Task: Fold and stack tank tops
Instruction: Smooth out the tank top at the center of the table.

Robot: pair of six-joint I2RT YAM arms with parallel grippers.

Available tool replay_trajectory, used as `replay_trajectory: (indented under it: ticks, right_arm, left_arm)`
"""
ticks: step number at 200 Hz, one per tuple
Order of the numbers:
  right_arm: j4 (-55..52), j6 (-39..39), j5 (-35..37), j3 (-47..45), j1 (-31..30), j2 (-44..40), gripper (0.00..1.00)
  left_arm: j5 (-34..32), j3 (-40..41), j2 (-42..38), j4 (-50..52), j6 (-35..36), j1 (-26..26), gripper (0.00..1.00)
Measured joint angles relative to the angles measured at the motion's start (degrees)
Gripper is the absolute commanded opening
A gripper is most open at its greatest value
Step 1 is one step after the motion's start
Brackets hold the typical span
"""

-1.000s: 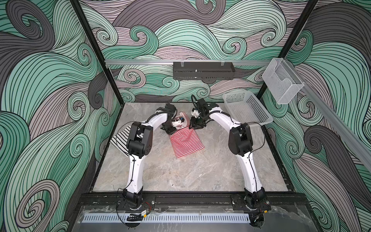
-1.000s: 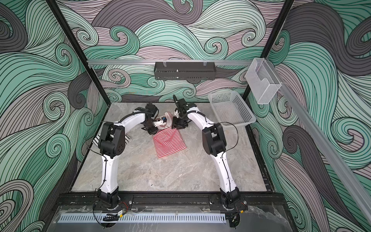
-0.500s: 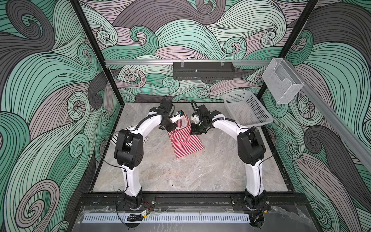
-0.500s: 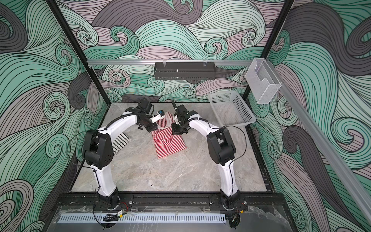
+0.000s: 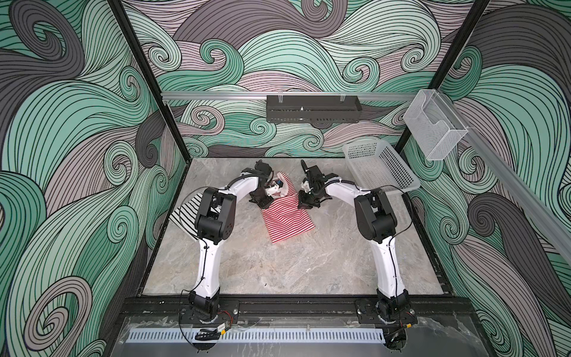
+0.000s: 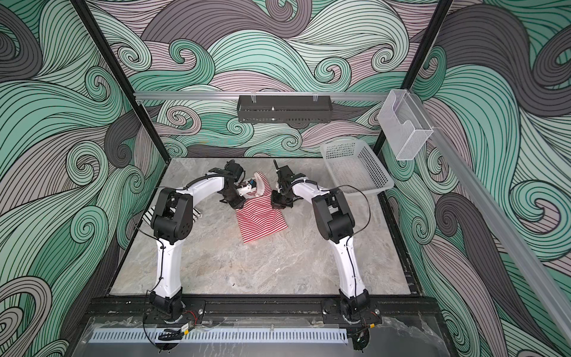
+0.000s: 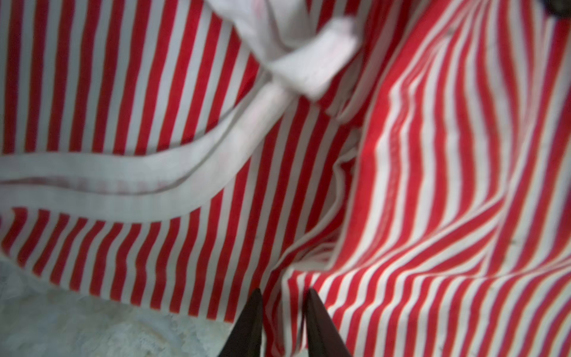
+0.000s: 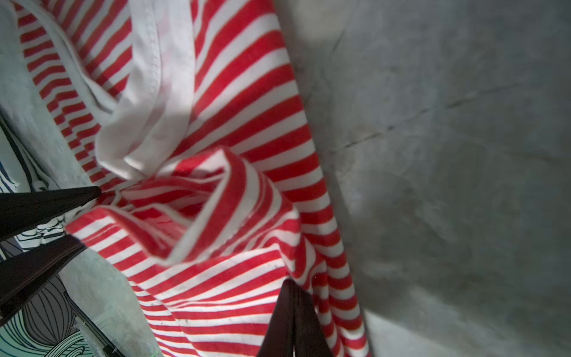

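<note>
1. The red-and-white striped knit tank top [image 5: 288,220] lies on the grey marble-patterned table [image 5: 293,272] at its middle, a little towards the far side. Its hem points near and its white-trimmed straps point far.
2. The left gripper [image 5: 263,202] sits at the top's far left corner. In the left wrist view its fingers [image 7: 251,312] stand narrowly apart with a fold of the striped cloth between them.
3. The right gripper [image 5: 304,204] sits at the far right edge of the same top. In the right wrist view its fingers [image 8: 285,312] are pressed together and pinch the cloth at their tips.
4. Between the two grippers the cloth is bunched into raised folds. The white trim is rumpled on the far side.
5. The black-and-white striped tank top [image 5: 184,213] lies flat at the left edge of the table, partly hidden behind the left arm.
6. A white perforated plastic basket [image 5: 401,173] stands at the far right corner, well apart from both tops.
</note>
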State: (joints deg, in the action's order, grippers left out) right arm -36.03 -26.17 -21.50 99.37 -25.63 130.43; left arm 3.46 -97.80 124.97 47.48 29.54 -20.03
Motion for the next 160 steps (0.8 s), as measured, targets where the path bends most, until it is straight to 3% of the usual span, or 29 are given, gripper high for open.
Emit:
replay_trajectory:
  ticks: [68, 118, 160]
  right_arm:
    - [-0.28, 0.59, 2.36, -2.08, 0.76, -4.07, 0.17]
    - [-0.07, 0.15, 1.09, 4.42, 0.55, -3.80, 0.16]
    - [0.63, -1.79, -1.97, 9.11, 1.81, 1.79, 0.16]
  left_arm:
    - [-4.00, 1.31, -1.18, 0.50, -1.75, -0.09, 0.30]
    - [2.78, 5.27, -11.80, 0.26, -1.95, -3.08, 0.31]
    - [6.71, 5.31, -10.23, 1.11, -1.97, -8.96, 0.31]
